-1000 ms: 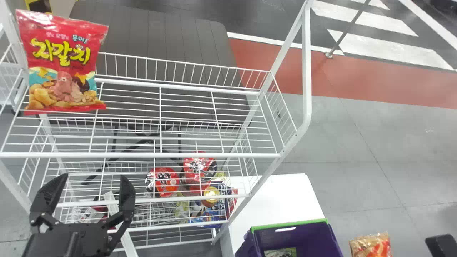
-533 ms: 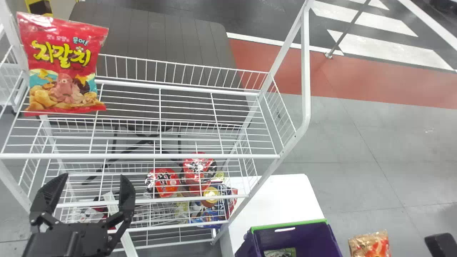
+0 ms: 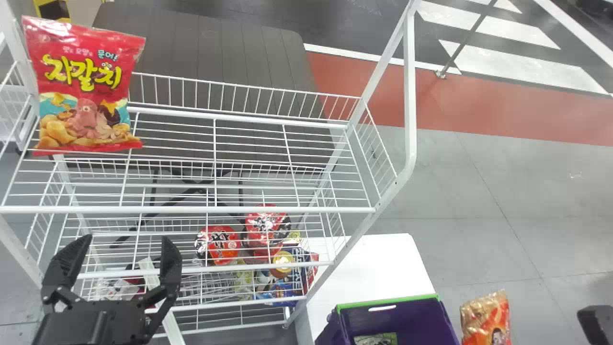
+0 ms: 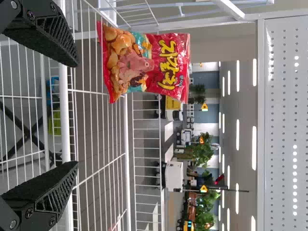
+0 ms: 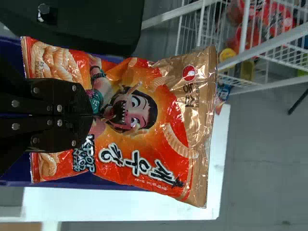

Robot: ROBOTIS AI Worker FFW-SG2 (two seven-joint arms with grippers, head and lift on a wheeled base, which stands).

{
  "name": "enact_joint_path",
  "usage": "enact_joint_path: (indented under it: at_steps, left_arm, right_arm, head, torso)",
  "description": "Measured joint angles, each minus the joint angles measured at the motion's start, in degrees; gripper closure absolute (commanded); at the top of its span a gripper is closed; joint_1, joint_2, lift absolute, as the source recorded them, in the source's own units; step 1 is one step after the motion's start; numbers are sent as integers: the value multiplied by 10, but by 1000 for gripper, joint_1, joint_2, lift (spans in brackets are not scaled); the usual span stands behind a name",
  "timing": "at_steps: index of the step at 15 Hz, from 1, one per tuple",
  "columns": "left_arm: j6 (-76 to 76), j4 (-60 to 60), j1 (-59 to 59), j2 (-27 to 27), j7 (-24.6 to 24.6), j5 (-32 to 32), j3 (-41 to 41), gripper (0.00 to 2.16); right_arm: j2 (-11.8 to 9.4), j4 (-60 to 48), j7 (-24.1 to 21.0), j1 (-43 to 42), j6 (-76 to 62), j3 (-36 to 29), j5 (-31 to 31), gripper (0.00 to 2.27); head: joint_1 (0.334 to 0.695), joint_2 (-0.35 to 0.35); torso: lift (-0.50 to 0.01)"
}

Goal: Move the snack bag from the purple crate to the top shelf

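We have the snack bag [image 3: 486, 318] at about 5 o'clock in the head view, outside the purple crate [image 3: 416, 316] and just beside it, toward 3 o'clock from it. It is a plump, glossy bag, orange-red over most of its front, with a crinkled gold band at one end. Its front carries bold white lettering, curved puffed snacks and a cartoon face with a wide-open mouth.

The gold end points up, toward 12 o'clock in the head view and tipped slightly to 11. We see its long axis run nearly upright, out from our right gripper [image 5: 93, 115], with the gold end farthest from the grip. The printed front faces our right wrist camera. That gripper's fingers are clamped together on the bag near its other end.

Our left gripper [image 3: 127, 238] is at about 7 o'clock in the head view, its fingers spread wide apart. On the top shelf [image 3: 191, 209] a red snack bag [image 3: 86, 86] stands upright at 10 o'clock. Red-topped packs [image 3: 218, 244] sit lower in the rack. The crate is on a white table [image 3: 368, 268].
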Motion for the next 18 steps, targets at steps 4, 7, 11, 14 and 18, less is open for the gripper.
enact_joint_path:
  at_steps: [4, 7, 11, 14, 18]
  left_arm:
    - [-1, 5, 0, 0, 1, 0, 0, 90]
    - [-2, 6, 1, 2, 1, 6, 3, 90]
    - [-4, 4, 5, 4, 1, 9, 4, 90]
    - [-5, 3, 6, 5, 2, 10, 4, 90]
    - [-5, 4, 7, 6, 3, 10, 5, 90]
  right_arm:
    - [47, -98, 6, -4, 0, 1, -34, 1949]
    - [93, -183, 8, -17, 10, 21, -43, 1949]
    - [129, -272, 9, -31, 66, 80, -44, 1949]
    - [131, -325, 8, -40, 128, 134, -39, 1949]
    - [131, -373, 3, -60, 185, 213, -10, 1949]
  head:
    - [695, -350]
    - [695, -350]
    - [695, -350]
    - [695, -350]
    - [695, -350]
  torso:
    - [3]
    - [3]
    - [3]
    - [3]
    - [3]
